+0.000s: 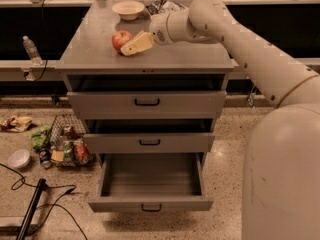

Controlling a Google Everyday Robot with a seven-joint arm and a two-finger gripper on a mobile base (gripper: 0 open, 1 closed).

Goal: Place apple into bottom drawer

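The red apple (120,39) with yellowish patches sits on the grey cabinet top (95,54), left of centre. My gripper (133,45) reaches in from the right on a long white arm, and its cream fingers touch the apple's right side. The bottom drawer (151,186) is pulled far out and shows an empty grey box with a small black handle on its front. The two shallower drawers above it stand slightly open.
A white bowl (128,8) and a dark packet (161,6) sit at the back of the cabinet top. A wire basket of cans and packets (65,145), a white bowl (19,159), cables and a plastic bottle (30,49) lie to the left.
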